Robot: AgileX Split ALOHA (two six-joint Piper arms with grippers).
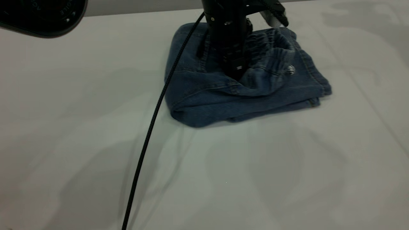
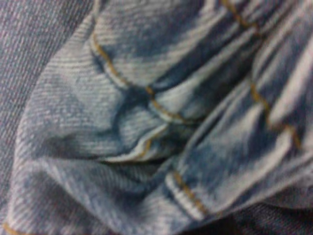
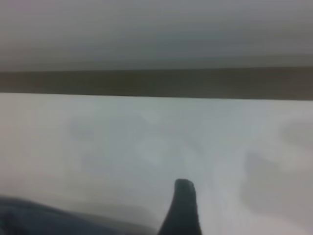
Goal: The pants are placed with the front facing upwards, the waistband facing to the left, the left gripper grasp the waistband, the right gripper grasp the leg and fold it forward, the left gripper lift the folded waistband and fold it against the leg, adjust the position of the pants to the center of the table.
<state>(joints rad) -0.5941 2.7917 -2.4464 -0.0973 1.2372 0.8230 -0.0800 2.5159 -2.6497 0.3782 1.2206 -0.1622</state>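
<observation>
We see the pants (image 1: 223, 95) folded into a thick bundle on the white table (image 1: 96, 143), in the upper middle of the exterior view. The ruffled waistband (image 1: 271, 52) lies on top, toward the right. The left end effector (image 1: 235, 72) pushes straight down into the fold; it seems to be pinching the cloth, but we cannot tell. The right end effector (image 1: 278, 17) sits at the top edge, and we cannot tell its state.

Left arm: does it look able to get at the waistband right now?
Probably yes. The left pincer is down on the pants, pressed in right beside the gathered waistband, with nothing between them.
</observation>
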